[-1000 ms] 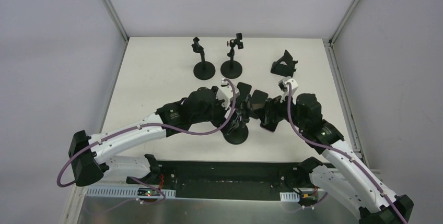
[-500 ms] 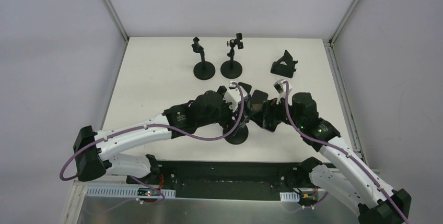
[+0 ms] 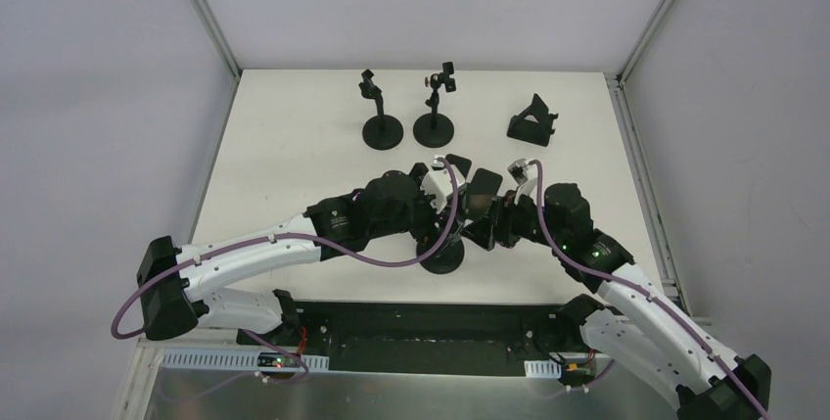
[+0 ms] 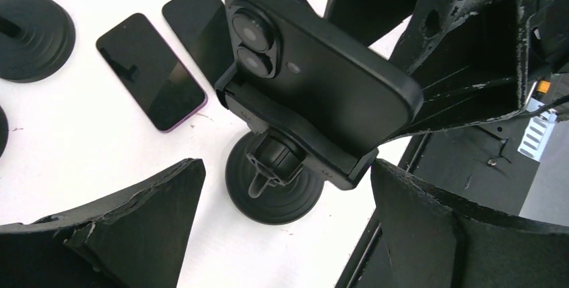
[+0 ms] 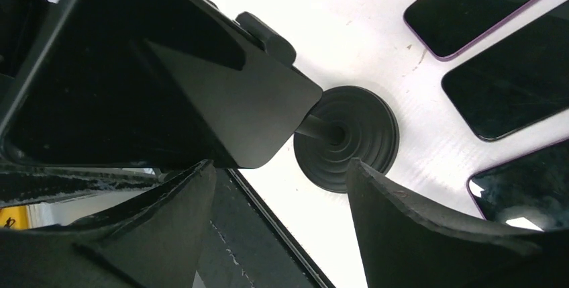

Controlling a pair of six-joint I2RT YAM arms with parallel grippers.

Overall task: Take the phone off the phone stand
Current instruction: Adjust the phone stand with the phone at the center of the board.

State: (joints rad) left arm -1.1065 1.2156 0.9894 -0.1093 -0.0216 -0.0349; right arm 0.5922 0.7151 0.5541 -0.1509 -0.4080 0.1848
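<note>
Through the left wrist camera we see the phone [image 4: 322,80], in a black case, clamped in the cradle of the phone stand [image 4: 272,187]. It is tilted, with its back and twin lenses toward us. The left end effector [image 4: 285,167] is spread wide and holds nothing, with its fingers [image 4: 134,227] well above the stand's round base. Two loose phones [image 4: 151,70] lie flat, side by side, on the white worktop [image 4: 80,140] just beyond the stand.

Through the right wrist camera we see the phone's dark screen filling the upper left, seated on the stand. The right end effector [image 5: 280,166] is open, and the stand's base and bare worktop show in the gap between its fingers [image 5: 436,227]. One finger sits just under the phone's lower edge, and we cannot tell whether it touches. Three loose phones lie flat at the right.

From above, both arms meet over the stand near the front middle of the worktop. We can make out its round base beneath them, but not the phone among the black arm parts. Two upright spare stands [image 3: 382,112] and a folding stand [image 3: 533,121] sit along the far side, well apart from the arms.
</note>
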